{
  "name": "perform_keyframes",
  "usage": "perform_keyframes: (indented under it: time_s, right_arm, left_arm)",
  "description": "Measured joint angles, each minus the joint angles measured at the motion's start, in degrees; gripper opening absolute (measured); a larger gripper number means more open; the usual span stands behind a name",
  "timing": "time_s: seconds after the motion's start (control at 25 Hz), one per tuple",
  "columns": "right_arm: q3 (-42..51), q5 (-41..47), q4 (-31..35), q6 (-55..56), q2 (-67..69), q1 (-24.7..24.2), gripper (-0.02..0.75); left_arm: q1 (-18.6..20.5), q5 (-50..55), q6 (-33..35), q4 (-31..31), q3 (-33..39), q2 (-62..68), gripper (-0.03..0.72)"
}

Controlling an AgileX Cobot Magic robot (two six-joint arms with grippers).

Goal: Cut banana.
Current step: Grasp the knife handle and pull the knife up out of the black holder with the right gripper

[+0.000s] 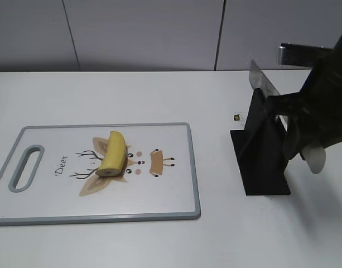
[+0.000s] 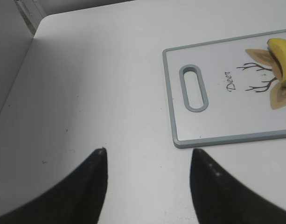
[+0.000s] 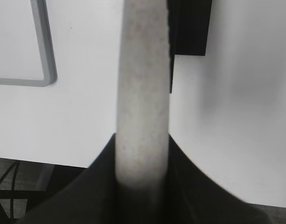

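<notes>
The banana [image 1: 113,154] lies on the cutting board [image 1: 48,206], across the brown deer print [image 1: 138,163], with its flat cut end turned toward the near edge and its rounded end pointing away. The board is white with a grey rim and a slot handle [image 1: 25,167] at its left end, and it rests flat on the white table [image 1: 159,240]. In the left wrist view the banana [image 2: 282,55] shows only at the right edge, on the board. The left gripper [image 2: 147,186] hangs over bare table, well apart from the board's handle end; its two dark fingers [image 2: 87,191] stand wide apart with nothing between them. On the right side of the exterior view the right gripper [image 1: 304,134] sits at a black knife stand [image 1: 263,162], which is well apart from the board. A knife blade [image 1: 263,81] slants up out of the stand toward the wall, and a pale handle end [image 1: 316,159] shows below the gripper. In the right wrist view the pale knife handle [image 3: 143,93] runs straight up the middle, clamped between the gripper's dark fingers [image 3: 194,186], which press against both sides of it. The stand's black base [image 3: 189,28] appears just behind the handle, and the board's grey corner [image 3: 45,70] lies off to the left. A small dark speck [image 1: 237,117] sits on the table just left of the stand.
</notes>
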Motion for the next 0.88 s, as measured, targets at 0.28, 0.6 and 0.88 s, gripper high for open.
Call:
perform_keyframes:
  time_s: [0.28, 0.6, 0.88]
  right_arm:
    - [-2.62, 1.11, -0.12, 0.12, -3.93, 0.00, 0.162]
    - [-8.18, 5.09, -1.30, -0.68, -5.32, 0.00, 0.162]
    - [-13.32, 7.09, -1.44, -12.06, -5.49, 0.00, 0.160]
  left_arm:
    - [0.00, 0.00, 0.00, 0.00, 0.00, 0.00, 0.551]
    - [0.00, 0.00, 0.00, 0.00, 0.00, 0.00, 0.551]
    - [0.00, -0.62, 1.24, -0.20, -3.08, 4.45, 0.551]
